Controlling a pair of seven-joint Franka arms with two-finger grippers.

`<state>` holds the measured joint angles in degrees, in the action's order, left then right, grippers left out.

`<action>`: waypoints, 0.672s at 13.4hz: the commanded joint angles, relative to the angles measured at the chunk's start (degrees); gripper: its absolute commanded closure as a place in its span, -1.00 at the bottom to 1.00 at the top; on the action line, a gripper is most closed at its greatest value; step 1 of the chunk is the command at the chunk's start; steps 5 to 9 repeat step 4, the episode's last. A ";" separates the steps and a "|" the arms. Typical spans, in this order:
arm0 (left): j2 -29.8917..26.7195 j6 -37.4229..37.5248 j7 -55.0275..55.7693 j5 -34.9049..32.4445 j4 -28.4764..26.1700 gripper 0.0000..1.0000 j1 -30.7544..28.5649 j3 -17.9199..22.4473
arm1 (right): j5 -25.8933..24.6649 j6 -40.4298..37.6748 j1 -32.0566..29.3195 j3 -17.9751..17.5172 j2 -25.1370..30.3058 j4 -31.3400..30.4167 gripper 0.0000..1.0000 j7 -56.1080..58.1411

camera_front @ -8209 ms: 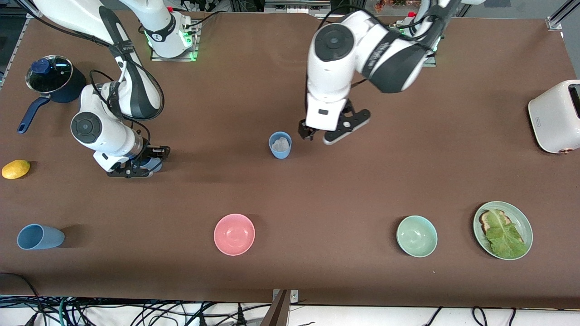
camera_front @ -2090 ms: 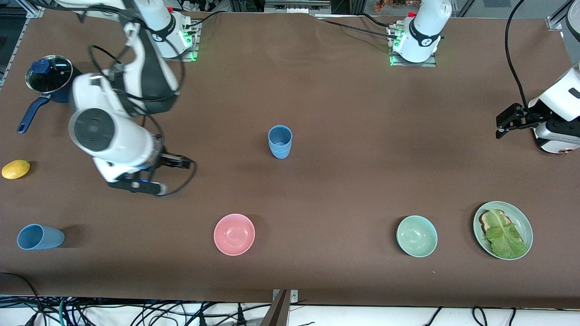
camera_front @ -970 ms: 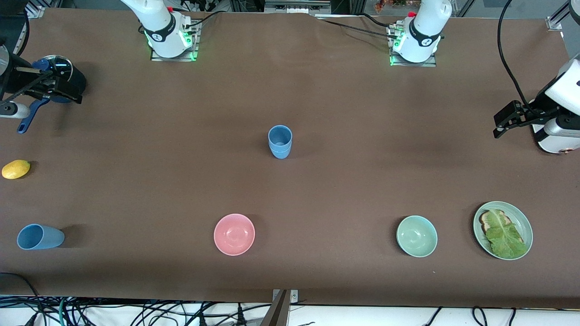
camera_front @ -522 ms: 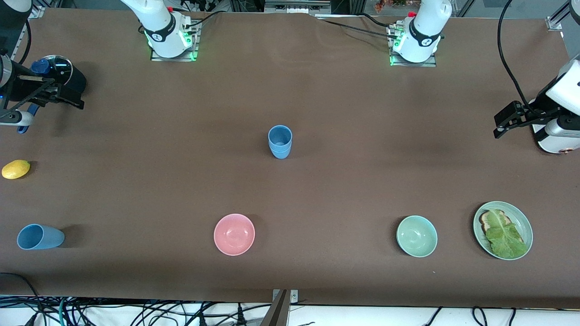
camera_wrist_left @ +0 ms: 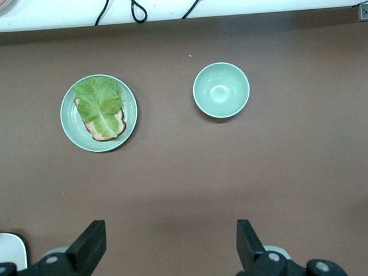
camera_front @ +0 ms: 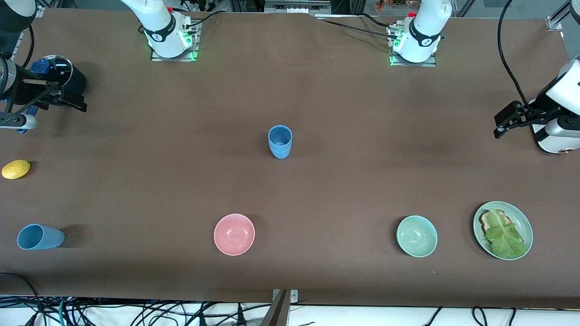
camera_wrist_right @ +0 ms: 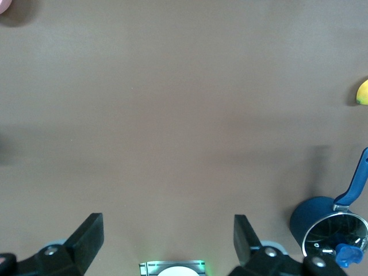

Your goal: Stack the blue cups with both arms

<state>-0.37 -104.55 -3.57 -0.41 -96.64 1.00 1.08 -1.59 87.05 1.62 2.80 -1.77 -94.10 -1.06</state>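
Two blue cups (camera_front: 280, 141) stand nested in one upright stack at the middle of the table. A third blue cup (camera_front: 40, 237) lies on its side near the front edge at the right arm's end. My right gripper (camera_front: 54, 111) is open and empty, up over the table beside the dark-blue saucepan (camera_front: 59, 77); its open jaws show in the right wrist view (camera_wrist_right: 167, 236). My left gripper (camera_front: 500, 127) is open and empty by the white toaster (camera_front: 555, 142), with its jaws wide apart in the left wrist view (camera_wrist_left: 171, 241). No cup shows in either wrist view.
A pink bowl (camera_front: 234, 234), a green bowl (camera_front: 417, 236) and a green plate (camera_front: 521, 216) with toast and lettuce sit along the front. A lemon (camera_front: 16, 169) lies at the right arm's end. The left wrist view shows the green bowl (camera_wrist_left: 221, 89) and plate (camera_wrist_left: 127, 95).
The right arm set a cup into the middle cup, let go and drew back to the saucepan's end. The left arm drew back to the toaster. In the last half second little moved.
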 commanded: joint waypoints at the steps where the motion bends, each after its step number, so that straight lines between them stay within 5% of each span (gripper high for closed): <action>1: 0.72 1.54 0.32 0.93 2.50 -0.99 -0.13 0.06 | 0.97 0.23 -0.12 -0.07 0.01 0.41 -1.00 0.26; 4: 3.35 6.09 0.23 0.93 7.77 -0.99 -0.21 0.06 | 0.97 0.49 -0.12 -0.07 0.01 0.32 -1.00 0.26; 9: 3.35 6.09 0.23 0.93 7.77 -0.99 -0.21 0.06 | 0.97 0.49 -0.12 -0.07 0.01 0.32 -1.00 0.26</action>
